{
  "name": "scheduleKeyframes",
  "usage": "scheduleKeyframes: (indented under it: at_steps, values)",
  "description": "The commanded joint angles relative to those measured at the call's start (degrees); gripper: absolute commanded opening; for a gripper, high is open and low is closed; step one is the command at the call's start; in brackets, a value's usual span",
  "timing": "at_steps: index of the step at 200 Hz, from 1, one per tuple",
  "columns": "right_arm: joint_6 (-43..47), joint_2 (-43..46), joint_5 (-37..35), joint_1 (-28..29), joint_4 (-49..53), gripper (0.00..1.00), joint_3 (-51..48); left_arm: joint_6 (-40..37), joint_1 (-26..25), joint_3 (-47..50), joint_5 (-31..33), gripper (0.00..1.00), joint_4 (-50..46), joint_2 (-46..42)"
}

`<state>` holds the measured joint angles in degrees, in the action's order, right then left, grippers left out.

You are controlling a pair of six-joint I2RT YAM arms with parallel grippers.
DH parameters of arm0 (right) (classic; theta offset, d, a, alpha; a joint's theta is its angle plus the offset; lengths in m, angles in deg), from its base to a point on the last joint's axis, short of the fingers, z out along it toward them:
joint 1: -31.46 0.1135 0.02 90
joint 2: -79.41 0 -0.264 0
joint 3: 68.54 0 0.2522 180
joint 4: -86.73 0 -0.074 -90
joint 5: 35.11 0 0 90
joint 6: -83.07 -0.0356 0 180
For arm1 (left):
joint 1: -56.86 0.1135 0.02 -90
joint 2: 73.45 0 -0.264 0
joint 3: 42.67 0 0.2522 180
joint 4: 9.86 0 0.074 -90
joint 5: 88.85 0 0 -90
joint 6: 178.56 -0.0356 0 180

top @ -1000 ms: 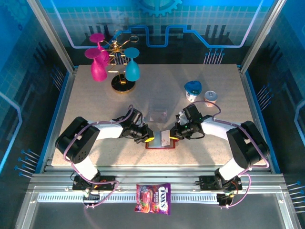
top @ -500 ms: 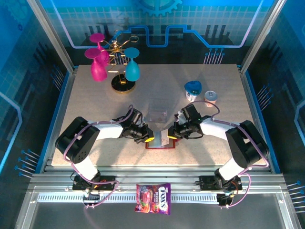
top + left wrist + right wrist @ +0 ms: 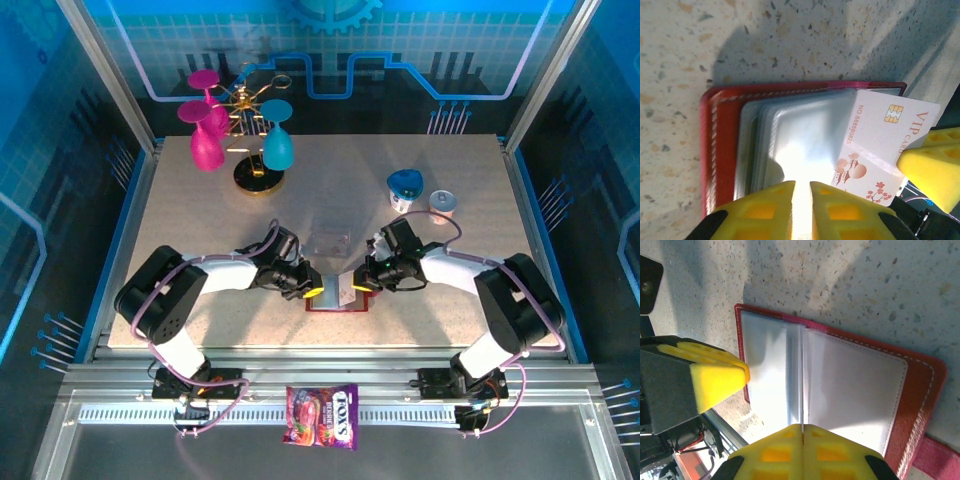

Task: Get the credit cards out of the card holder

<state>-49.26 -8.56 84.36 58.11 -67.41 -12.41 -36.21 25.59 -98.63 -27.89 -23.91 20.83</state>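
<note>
Card holder [image 3: 335,306] lies open near the front edge of the table [image 3: 200,220]; from above we see left gripper [image 3: 312,291] and right gripper [image 3: 358,287] meeting over it. Left wrist: slightly open jaws sit over its clear sleeves [image 3: 790,135], pale credit card [image 3: 875,135] half out. Right wrist: we've got pads pinched tight on that card's edge.

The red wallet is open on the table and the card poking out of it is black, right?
Not quite. The red wallet is open on the table, but the card poking out of it is whitish-pink with a gold chip and little blossoms, not black. The left wrist view shows it.
</note>
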Motion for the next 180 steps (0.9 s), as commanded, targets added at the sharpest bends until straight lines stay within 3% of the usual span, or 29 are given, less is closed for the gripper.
scheduleKeyframes:
  at_steps: [1, 69, 126, 180]
  values:
    - [3.9, 2.6, -2.1, -0.4, 6.0, 0.03, 3.4, -1.1, 0.4, -2.4, 1.3, 0.18, -4.0, -4.0]
    - [23.1, -0.8, -6.4, -1.4, 22.1, 0.0, 19.5, -2.0, 5.0, 2.8, 3.1, 0.21, -5.3, -12.3]
    - [46.3, -9.3, -14.7, 1.3, 34.5, 0.0, 37.7, -3.1, 8.2, 6.3, 4.0, 0.22, -7.0, -17.2]
    - [72.2, -17.7, -17.3, 5.4, 44.6, 0.0, 52.1, -4.2, 10.5, 8.3, 4.4, 0.22, -8.7, -20.6]
